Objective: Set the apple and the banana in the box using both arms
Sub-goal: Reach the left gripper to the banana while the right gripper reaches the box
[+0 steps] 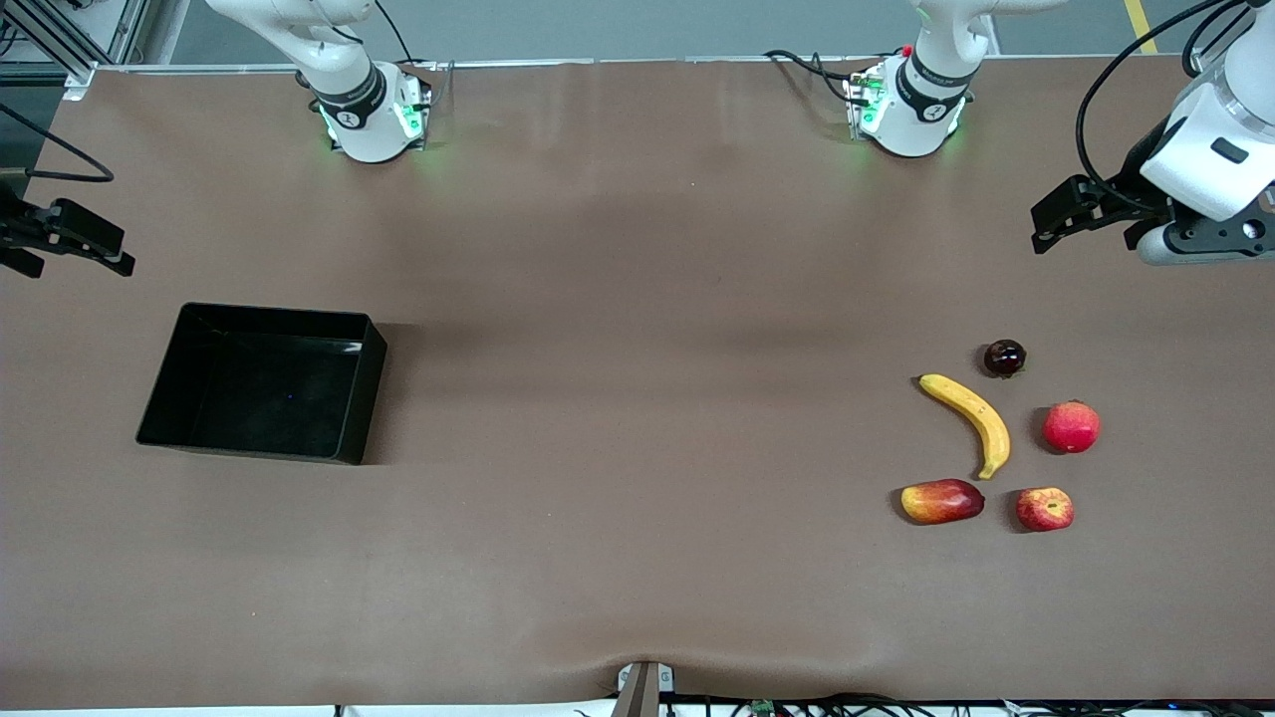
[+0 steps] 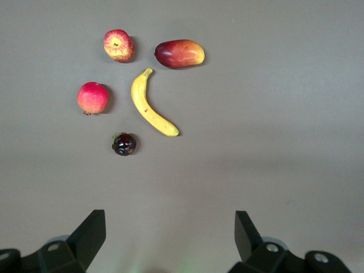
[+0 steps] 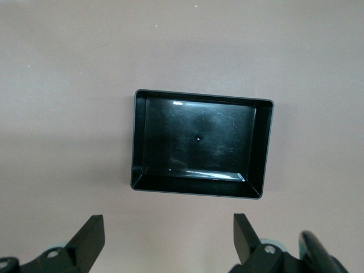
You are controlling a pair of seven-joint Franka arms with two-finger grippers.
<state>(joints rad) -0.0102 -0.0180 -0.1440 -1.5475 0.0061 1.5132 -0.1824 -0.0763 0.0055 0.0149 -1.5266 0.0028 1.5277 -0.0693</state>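
The left gripper (image 2: 168,242) hangs in the air at the left arm's end of the table, fingers spread wide and holding nothing. The fruit lies on the brown table (image 1: 637,299) well apart from it — the banana (image 1: 970,420) in the middle, the apple (image 1: 1044,509) near its tip closest to the front camera, a mango-like fruit (image 1: 941,501) beside the apple, a pinkish-red fruit (image 1: 1071,426) and a dark round fruit (image 1: 1004,358) around it. The right gripper (image 3: 168,242) hovers at the right arm's end, likewise open and empty — the box (image 1: 349,398) sits on the table near it, with nothing inside.
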